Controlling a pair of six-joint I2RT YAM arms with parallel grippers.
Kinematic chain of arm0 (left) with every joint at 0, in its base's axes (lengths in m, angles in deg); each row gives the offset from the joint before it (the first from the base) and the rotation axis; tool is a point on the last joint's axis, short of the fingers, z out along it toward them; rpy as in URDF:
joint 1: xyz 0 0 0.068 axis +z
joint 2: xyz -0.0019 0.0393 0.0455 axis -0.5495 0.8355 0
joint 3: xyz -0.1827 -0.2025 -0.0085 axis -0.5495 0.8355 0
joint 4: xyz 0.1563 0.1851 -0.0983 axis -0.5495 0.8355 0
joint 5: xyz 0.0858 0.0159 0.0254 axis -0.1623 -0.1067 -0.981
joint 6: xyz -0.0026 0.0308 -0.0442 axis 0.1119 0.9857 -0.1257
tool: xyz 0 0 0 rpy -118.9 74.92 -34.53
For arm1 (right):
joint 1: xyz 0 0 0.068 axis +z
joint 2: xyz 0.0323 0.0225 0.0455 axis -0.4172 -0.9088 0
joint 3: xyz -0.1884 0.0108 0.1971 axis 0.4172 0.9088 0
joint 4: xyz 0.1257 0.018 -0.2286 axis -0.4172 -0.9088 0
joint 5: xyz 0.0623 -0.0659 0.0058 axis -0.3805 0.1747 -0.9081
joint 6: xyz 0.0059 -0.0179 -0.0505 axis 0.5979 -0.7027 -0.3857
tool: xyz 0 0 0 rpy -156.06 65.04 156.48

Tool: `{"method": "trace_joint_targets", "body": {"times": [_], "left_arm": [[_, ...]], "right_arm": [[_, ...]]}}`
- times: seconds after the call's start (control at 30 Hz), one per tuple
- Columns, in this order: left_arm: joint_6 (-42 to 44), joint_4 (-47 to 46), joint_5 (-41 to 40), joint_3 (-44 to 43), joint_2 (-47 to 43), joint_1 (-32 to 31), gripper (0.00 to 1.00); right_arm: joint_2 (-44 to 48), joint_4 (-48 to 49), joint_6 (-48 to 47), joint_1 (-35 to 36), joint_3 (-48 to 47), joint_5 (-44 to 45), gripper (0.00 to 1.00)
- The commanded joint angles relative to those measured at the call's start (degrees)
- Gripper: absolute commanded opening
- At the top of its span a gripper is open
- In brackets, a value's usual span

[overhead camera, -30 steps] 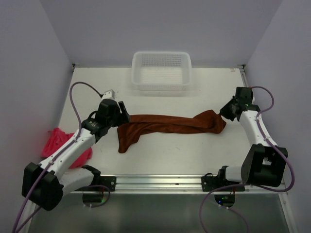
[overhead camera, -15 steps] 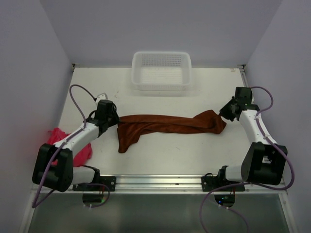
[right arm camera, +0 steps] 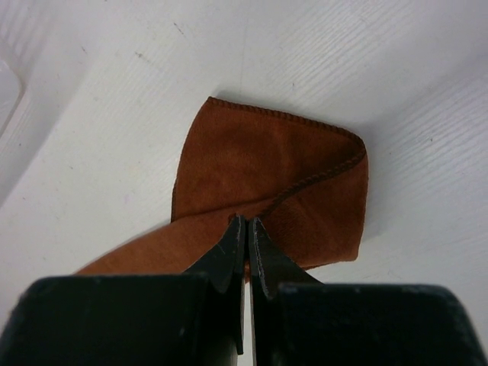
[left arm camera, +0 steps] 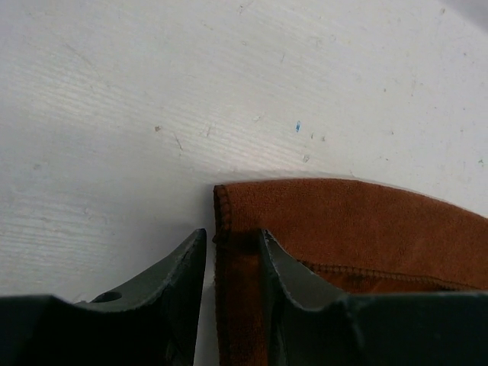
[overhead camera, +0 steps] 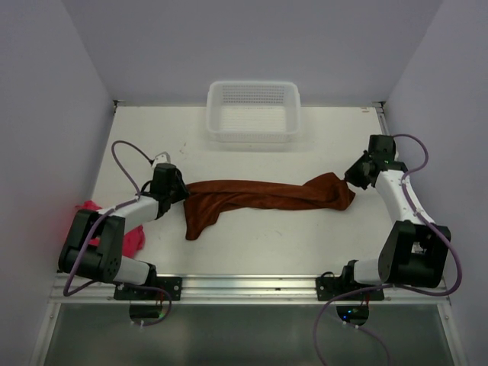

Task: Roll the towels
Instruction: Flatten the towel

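Observation:
A brown towel [overhead camera: 267, 194] lies stretched in a long bunched band across the middle of the table. My left gripper [overhead camera: 183, 191] is low at its left end. In the left wrist view my left gripper [left arm camera: 231, 235] is open, with the hemmed corner of the towel [left arm camera: 343, 221] between its fingers. My right gripper [overhead camera: 352, 177] is at the towel's right end. In the right wrist view my right gripper [right arm camera: 245, 221] is shut on a fold of the towel [right arm camera: 259, 168].
A white mesh basket [overhead camera: 252, 136] stands at the back middle of the table. A pink towel [overhead camera: 136, 238] lies crumpled at the left edge, partly under my left arm. Grey walls close in both sides.
My left arm has folded down and back to the left, bringing its gripper low onto the towel's left corner. The right arm and the towel have not moved.

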Motion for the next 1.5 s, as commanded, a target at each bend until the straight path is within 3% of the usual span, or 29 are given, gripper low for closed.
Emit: {"method": "trace_joint_targets", "body": {"times": [0.0, 0.27, 0.5, 0.77, 1.03, 1.47], "left_arm": [[1.26, -8.46, 1.15, 1.99, 0.05, 0.45, 0.36], [1.27, -9.61, 2.91, 1.99, -0.21, 0.54, 0.18], [-0.40, -3.49, 3.18, -1.24, -3.12, 0.54, 0.00], [-1.46, 6.10, 7.83, -10.83, -3.47, 0.71, 0.00], [-2.69, 9.37, 11.87, -14.61, -3.73, 1.76, 0.00], [-7.35, 14.46, 24.79, -35.95, 0.22, 12.84, 0.00]], "right_arm": [[-0.45, -1.01, -1.32, -0.23, -2.16, 0.69, 0.00], [-0.80, -1.28, -1.41, -0.23, -2.33, 1.13, 0.00], [-1.24, -1.19, -1.24, -0.23, -2.42, 0.78, 0.00], [0.25, -1.45, -1.24, -0.23, -3.03, 1.05, 0.00], [1.92, -2.07, -1.15, -0.23, -4.35, 2.01, 0.00], [1.57, -7.60, 0.78, -0.32, -20.60, 4.65, 0.00]]}}
